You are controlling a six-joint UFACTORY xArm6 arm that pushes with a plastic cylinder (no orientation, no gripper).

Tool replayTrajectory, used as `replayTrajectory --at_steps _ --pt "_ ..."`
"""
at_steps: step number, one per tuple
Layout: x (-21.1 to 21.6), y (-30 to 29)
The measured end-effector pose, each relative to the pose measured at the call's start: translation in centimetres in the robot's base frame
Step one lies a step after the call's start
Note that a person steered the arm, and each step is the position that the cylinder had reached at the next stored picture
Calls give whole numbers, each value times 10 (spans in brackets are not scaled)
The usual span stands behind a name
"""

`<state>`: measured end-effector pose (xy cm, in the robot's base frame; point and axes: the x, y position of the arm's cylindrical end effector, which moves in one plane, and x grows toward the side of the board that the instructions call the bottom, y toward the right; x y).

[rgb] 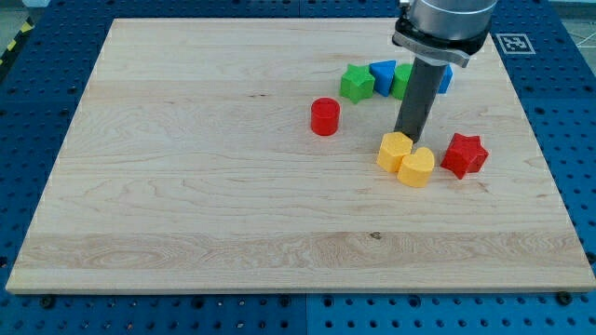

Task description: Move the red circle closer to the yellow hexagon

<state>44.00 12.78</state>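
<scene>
— Starting nearest: yellow heart [416, 167] and yellow hexagon [394, 150] touching, right of centre, red star [465, 154] just beside.

— And my tip [406, 136]?

— Planted just above the hexagon, bare rod, nothing pinched or held. Well apart from the red circle [324, 116], centre frame, left.

— Step in hand?

— Approach, seemingly. Needs circling to the circle's left, then pushing rightward.

— Farther back?

— Green block [356, 83], blue block [382, 76], clustered upper right.

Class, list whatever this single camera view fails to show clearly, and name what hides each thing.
- My tip: its very end sits behind the yellow hexagon, so contact with it cannot be judged.
- Green block behind the rod: partly covered, shape unclear.
- Blue block at the rod's right: mostly hidden by the arm.
- Arm above the rod: cut off by the view's top.
</scene>
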Motion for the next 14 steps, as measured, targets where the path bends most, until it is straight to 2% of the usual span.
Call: replayTrajectory --at_steps 3,5,6,7,8,10,12,14 --pt "13 -27" --pt "7 -164" --pt "-36 -195" --pt "-80 -195" --pt "-89 -185" --pt "-60 -126" --pt "-28 -105" --pt "-42 -68"
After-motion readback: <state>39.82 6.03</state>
